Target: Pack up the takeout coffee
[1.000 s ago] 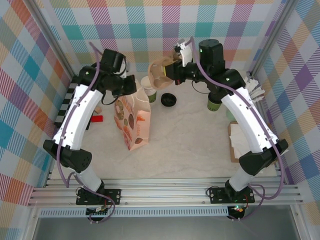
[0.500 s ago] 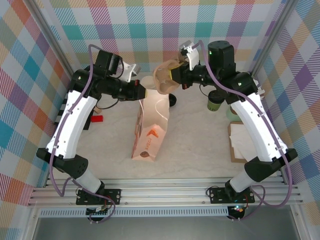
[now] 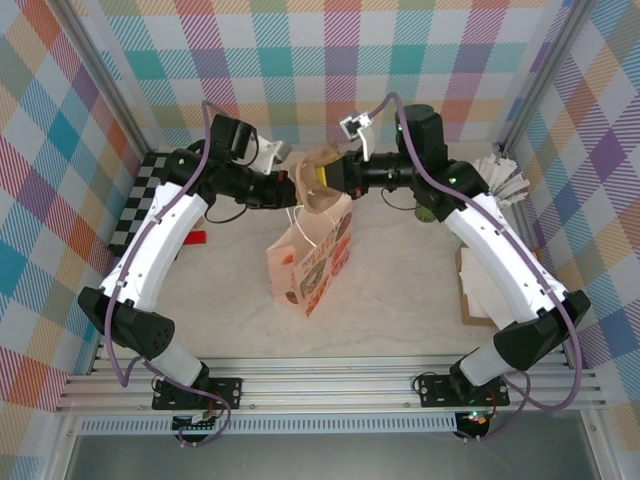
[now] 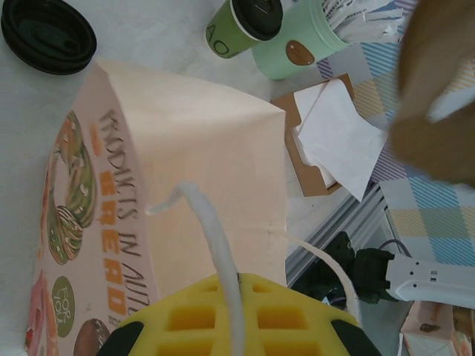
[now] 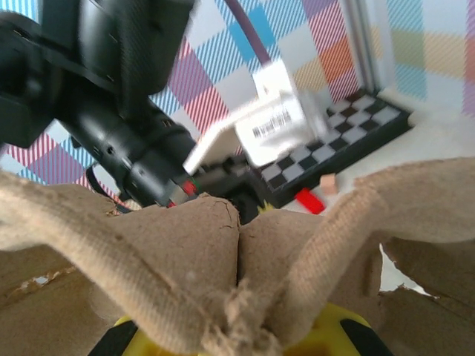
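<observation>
Pastel plaid fabric walls enclose a white, faintly marbled tabletop. One cream paper bag printed with doughnuts stands upright near the middle. It is flat-sided and sharply creased, with two white twisted-cord handles. The left gripper, its yellow gridded pad in view, is closed on one of those cords. The right gripper is clamped on one brown moulded-pulp cup carrier, rough and fibrous, at the bag's top edge. One small dark-green paper cup with a cream rim stands on the table outside the bag, just beside one mint-green cup of white sticks. One round, ridged black plastic lid lies flat, well apart from it. One stack of white napkins sits in a brown holder.
</observation>
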Motion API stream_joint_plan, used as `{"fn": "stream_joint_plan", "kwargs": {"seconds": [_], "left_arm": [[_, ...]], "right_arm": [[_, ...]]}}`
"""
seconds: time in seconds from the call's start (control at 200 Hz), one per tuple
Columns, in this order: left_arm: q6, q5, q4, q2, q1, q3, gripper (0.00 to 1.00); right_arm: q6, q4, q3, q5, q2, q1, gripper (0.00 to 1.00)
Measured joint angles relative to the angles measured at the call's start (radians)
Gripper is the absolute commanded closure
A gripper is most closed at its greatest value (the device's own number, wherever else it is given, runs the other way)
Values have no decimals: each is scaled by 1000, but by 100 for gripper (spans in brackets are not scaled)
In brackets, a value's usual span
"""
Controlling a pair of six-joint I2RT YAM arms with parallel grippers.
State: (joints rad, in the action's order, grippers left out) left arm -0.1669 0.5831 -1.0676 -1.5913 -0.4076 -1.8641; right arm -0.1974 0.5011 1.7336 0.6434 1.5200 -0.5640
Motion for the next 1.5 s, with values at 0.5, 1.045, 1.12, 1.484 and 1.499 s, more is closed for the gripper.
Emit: {"fn": "stream_joint_plan", "kwargs": {"seconds": [0.5,1.045,1.12,1.484,1.499], "left_arm": [[-3,47,58,33,89,29,100],[24,101,101,-12,149,13,100],[51,108,101,-12,160,13,100],[142,218,102,-19,208,31,100],[145,222,101,-21,208,30,100]], "right_arm": [[103,200,-23,35,109,-14,100],[369,616,251,-204,341,-108,100],[332,624,253,-175,343,-92,100],[218,697,336,-225,438,-85,100],[219,696,338,-236,441,-87,100]]}}
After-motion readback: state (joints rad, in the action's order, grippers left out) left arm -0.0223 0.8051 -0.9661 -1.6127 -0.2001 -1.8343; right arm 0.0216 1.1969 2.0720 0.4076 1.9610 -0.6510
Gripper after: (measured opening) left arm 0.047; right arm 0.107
